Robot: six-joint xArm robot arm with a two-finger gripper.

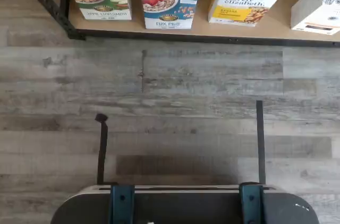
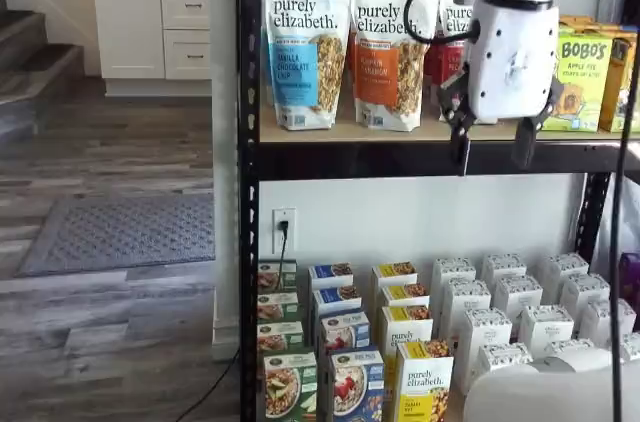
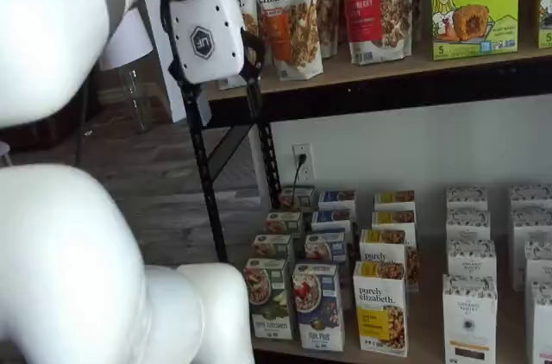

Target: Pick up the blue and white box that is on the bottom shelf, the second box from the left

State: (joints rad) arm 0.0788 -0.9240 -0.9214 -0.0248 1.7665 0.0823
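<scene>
— Underfoot, what shows?
— Grey wood-plank floor (image 1: 186,102); a rug (image 2: 120,232) and white cabinets (image 2: 150,2) behind.
— Where's the blue and white box (image 2: 357,387)?
— At the bottom shelf (image 1: 202,28) front edge, between green and yellow cartons.
— The gripper (image 2: 492,150)?
— High above it, fingers apart, holding nothing.

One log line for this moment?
gripper: open, high by upper shelf | blue and white box: untouched, front row, bottom shelf | phase: pre-approach
</scene>
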